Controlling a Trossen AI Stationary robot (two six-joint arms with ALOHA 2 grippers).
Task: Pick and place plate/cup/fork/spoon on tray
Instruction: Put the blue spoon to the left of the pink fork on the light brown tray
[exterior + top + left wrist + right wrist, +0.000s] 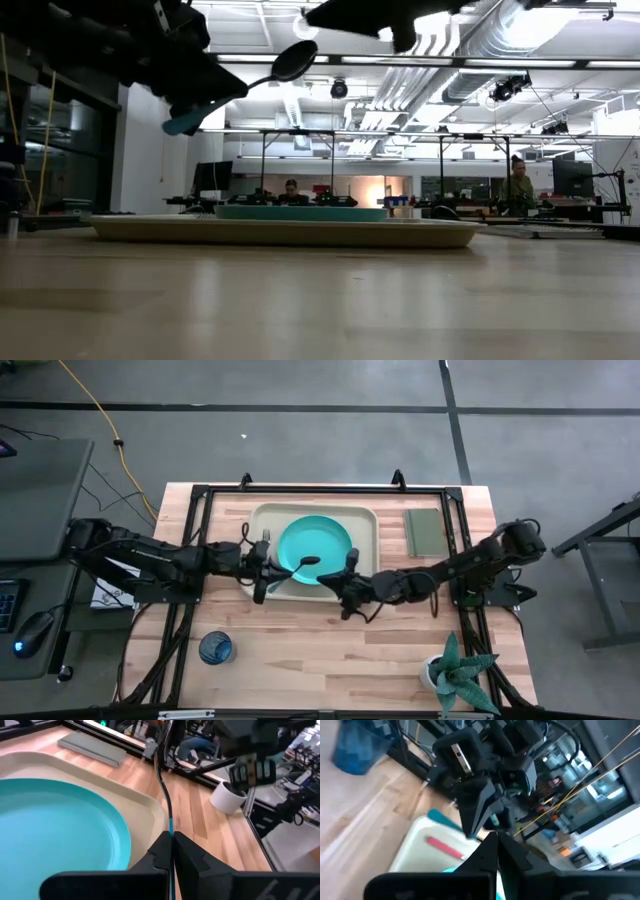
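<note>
The turquoise plate lies flat in the beige tray. The red-handled fork lies on the tray floor beside the plate. My left gripper hangs over the tray's left part, shut on the spoon, whose dark bowl is above the plate. My right gripper is shut and empty over the tray's near edge, just right of the spoon's bowl. The dark-blue cup stands upright on the table near the front left. My left gripper pinches the spoon's light-blue handle between its two fingers, coming from the table's left. The dark shaft runs forward past the fingertips. The spoon is lifted clear of plate and tray and tilted, its bowl higher, its blue handle end lower.
A grey-green pad lies right of the tray. A potted plant stands at the front right corner. Black frame rails run round the table. Bare wood lies between the cup and the plant. People sit in the room behind.
</note>
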